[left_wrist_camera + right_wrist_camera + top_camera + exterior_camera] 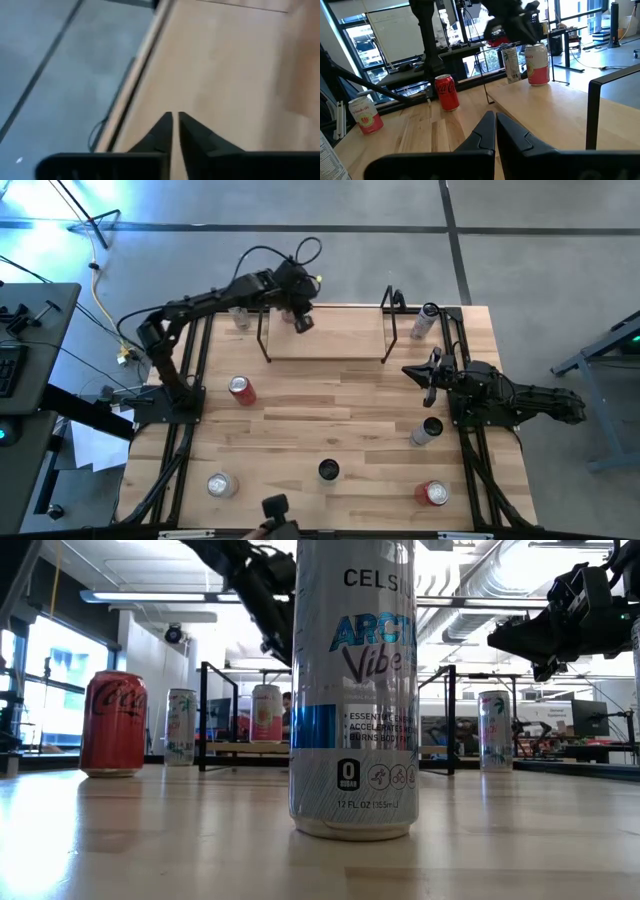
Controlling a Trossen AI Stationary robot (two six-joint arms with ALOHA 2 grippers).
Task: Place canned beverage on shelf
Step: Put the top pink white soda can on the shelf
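Pink-and-white can [303,321] stands upright on light-wood shelf [340,340].

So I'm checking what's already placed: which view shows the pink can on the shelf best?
The right wrist view: the pink can stands upright on the shelf, clear of its neighbour. The low view shows it small and distant; the high view only part of its side. The left wrist view misses it.
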